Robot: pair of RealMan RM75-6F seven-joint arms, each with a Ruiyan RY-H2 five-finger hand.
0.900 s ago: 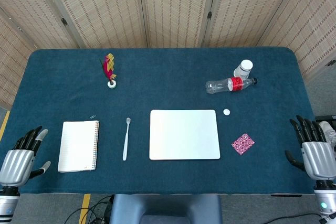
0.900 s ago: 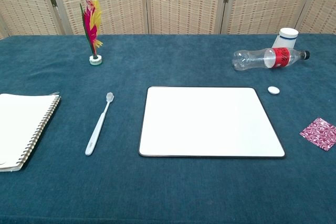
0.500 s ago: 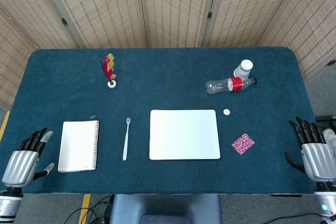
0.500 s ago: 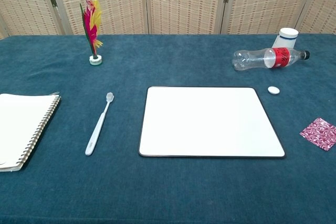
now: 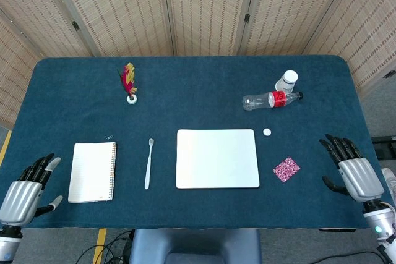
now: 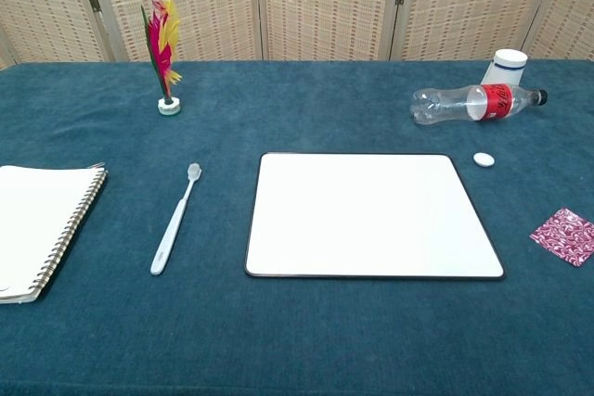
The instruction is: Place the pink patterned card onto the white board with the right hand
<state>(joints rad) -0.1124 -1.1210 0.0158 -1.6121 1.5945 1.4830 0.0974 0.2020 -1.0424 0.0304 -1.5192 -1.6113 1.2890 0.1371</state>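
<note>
Overhead and chest views of the blue-covered bench [image 5: 198, 91], with the white board [image 5: 217, 158] as landmark. The pink patterned card [image 5: 286, 169] lies flat on the cloth just right of the board's right edge, touching nothing. Since the preceding frames the right robot hand [image 5: 350, 172] has moved from the bench's right margin inward over the cloth toward the card; it is empty, fingers extended and apart, and remains well apart from the card. The left robot hand [image 5: 25, 188] has barely moved at the near-left corner, far left of the board, likewise empty with fingers spread. The shift suggests the reach for the card has just begun; the grasp is not yet made. Only the overhead view shows either hand; the chest view shows none, but gives the card's marbled pattern and the board's dark rim more clearly. Left of the board lie a toothbrush [image 5: 148, 164] and a spiral notebook [image 5: 93, 172].
</note>
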